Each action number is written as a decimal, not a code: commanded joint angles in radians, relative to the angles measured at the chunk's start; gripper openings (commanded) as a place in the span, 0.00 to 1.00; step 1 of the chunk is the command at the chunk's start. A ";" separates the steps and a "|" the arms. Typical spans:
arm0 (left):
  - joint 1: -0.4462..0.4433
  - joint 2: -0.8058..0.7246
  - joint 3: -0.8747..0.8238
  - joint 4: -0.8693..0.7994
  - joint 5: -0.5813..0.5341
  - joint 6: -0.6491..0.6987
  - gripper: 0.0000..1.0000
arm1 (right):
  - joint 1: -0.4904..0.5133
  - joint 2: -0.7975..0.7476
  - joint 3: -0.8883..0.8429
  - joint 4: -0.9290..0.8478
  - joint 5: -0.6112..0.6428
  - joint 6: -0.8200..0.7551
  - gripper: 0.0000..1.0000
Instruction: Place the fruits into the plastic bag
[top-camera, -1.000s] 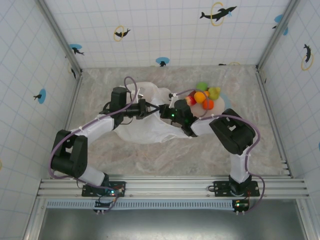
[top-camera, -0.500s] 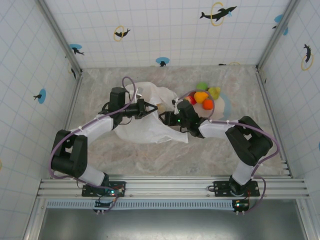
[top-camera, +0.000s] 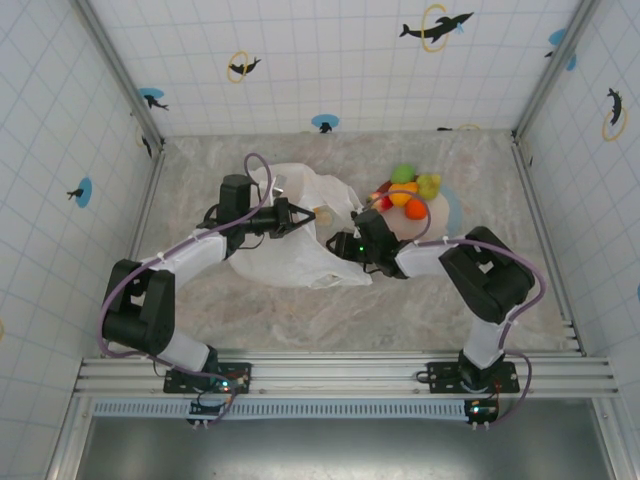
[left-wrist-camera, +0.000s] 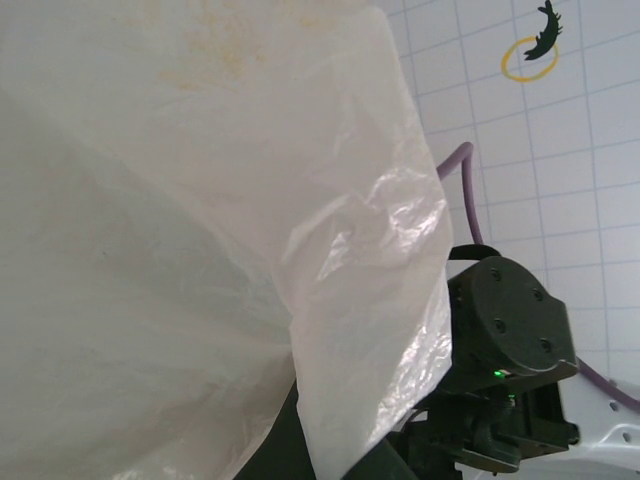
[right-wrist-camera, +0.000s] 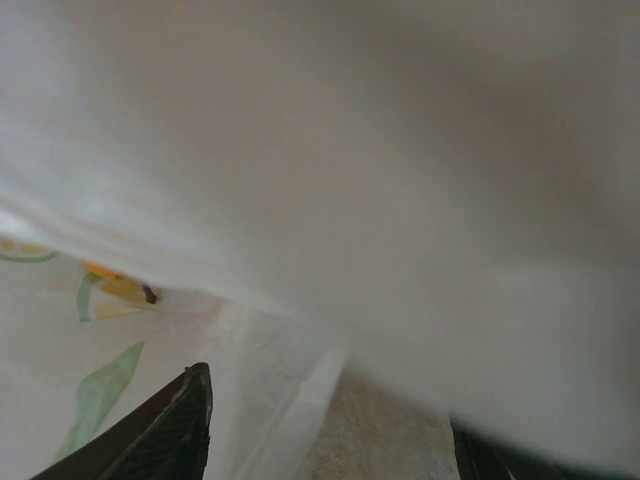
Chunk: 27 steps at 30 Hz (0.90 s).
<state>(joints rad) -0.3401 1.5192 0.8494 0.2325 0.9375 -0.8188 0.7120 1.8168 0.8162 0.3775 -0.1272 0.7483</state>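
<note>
Overhead view, left to right: the left arm reaches from the lower left of the frame toward the centre, where the left gripper (top-camera: 298, 216) has its fingers drawn together on the raised upper rim of the plastic bag (top-camera: 285, 260). The bag lies crumpled on the marbled counter (top-camera: 260, 315), just left of centre, between the two grippers. At its right edge sits the right gripper (top-camera: 345, 245), pointing left into the film. To the upper right of that gripper, the fruits (top-camera: 408, 192) form a tight pile of red, orange, yellow and green pieces on a pale round plate (top-camera: 447, 212), just beside the bag and outside it. Left wrist view: the plastic bag (left-wrist-camera: 180, 250) hangs as a translucent sheet over the left and centre of the frame and covers the left gripper's fingertips; at the lower right stands the dark wrist housing (left-wrist-camera: 510, 325) of the right arm, with a purple cable (left-wrist-camera: 462, 190) rising behind it against the tiled wall (left-wrist-camera: 590, 150). Right wrist view: blurred bag film (right-wrist-camera: 350, 150) spans the upper frame, with a green and yellow print at the far left; the right gripper (right-wrist-camera: 325, 440) is spread wide, one of its fingers (right-wrist-camera: 175, 425) at the lower left and the other at the lower right corner, with a fold of bag and a patch of counter (right-wrist-camera: 380, 430) between them, and whether either finger touches the film cannot be told.
</note>
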 joint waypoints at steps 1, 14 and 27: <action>0.005 0.004 -0.005 -0.009 0.004 0.015 0.00 | -0.003 0.032 0.029 0.058 0.009 0.038 0.58; 0.006 -0.005 -0.003 -0.027 0.002 0.031 0.00 | -0.027 0.039 0.009 0.201 0.043 0.102 0.04; 0.077 -0.078 0.119 -0.120 -0.008 0.039 0.00 | 0.019 -0.296 -0.036 0.099 0.181 0.004 0.00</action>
<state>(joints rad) -0.2817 1.4883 0.9009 0.1490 0.9329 -0.8085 0.7158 1.5654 0.7773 0.5186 -0.0074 0.7914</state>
